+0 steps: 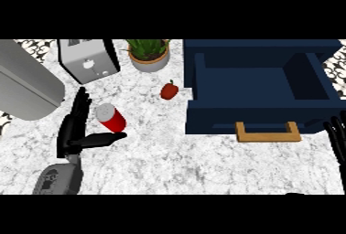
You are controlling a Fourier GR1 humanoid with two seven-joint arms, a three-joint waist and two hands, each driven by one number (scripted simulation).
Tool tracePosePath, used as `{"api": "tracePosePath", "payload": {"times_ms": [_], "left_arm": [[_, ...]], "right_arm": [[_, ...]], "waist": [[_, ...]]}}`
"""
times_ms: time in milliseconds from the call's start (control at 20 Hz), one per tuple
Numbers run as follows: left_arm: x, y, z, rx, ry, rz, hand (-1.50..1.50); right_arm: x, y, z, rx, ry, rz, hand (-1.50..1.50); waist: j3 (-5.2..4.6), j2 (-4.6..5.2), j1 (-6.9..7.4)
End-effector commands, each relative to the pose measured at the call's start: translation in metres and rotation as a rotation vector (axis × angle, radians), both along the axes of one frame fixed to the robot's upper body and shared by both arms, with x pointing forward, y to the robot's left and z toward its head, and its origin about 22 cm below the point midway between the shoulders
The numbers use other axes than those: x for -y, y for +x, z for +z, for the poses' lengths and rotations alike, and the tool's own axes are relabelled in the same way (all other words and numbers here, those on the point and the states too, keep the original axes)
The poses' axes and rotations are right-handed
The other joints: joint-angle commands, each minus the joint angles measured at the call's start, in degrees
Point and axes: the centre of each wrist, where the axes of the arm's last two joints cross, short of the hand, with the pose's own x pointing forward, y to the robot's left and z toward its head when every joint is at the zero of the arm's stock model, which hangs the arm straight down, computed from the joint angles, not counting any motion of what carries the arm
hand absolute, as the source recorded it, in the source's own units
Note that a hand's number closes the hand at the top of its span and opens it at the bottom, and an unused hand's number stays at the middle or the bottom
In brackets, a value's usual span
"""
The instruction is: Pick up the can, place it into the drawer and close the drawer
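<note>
Left hand [76,130]: mine, near left, fingers straight, thumb out, holding nothing.
Can [110,117]: upright, between my thumb and fingers.
Advice: curl round mid-body before lifting.
Drawer [260,132]: open, far right.

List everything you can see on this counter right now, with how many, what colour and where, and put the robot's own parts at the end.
can: one, red with a silver top, left of centre, upright, between the left hand's fingers and thumb
drawer: one, dark blue with a wooden handle, right side, pulled open
pepper: one, red, on the counter just left of the drawer
potted plant: one, green leaves in a grey pot, top centre
toaster: one, silver and black, top left
large grey appliance: one, far left, cut by the edge
counter: one, white and grey marble
left hand: one, black, open around the can
right hand: one, black, open, resting at the right edge
</note>
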Motion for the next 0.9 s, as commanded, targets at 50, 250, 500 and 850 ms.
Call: {"api": "tracePosePath", "payload": {"times_ms": [50, 250, 500, 850], "left_arm": [[-0.023, -0.010, -0.030, 0.003, -0.022, 0.009, -1.50], [-0.019, -0.024, -0.036, -0.027, -0.015, 0.000, -1.50], [-0.042, -0.025, -0.037, -0.036, -0.015, 0.011, -1.50], [-0.023, -0.001, -0.053, -0.063, -0.046, 0.043, -1.50]], "right_arm": [[-0.001, 0.005, -0.015, 0.022, 0.018, -0.007, -1.50], [-0.008, -0.001, 0.000, 0.008, 0.000, -0.006, -1.50], [-0.018, 0.007, 0.001, 0.010, -0.002, -0.016, -1.50], [-0.016, 0.001, 0.004, 0.010, 0.007, -0.007, -1.50]], "waist": [[0.01, 0.05, 0.00], [0.01, -0.01, 0.07], [0.01, 0.00, 0.17], [0.01, 0.02, -0.06]]}}
